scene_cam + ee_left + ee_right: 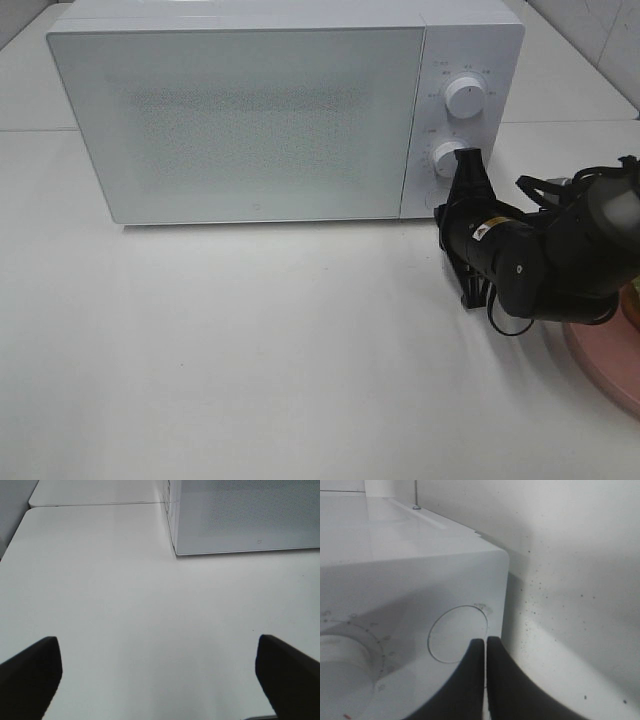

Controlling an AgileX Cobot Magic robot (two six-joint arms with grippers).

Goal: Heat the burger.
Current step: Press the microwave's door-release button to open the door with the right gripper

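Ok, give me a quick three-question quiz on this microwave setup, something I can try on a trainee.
1. True or false: the microwave has its door shut.
2. Pick one. The right jaws, closed together, sit in front of: A) the upper knob, B) the round button at the corner of the panel, C) the pink plate.
3. In a few words: what do the left jaws hold?

Key
1. True.
2. B.
3. Nothing; they stand wide open over the bare table.
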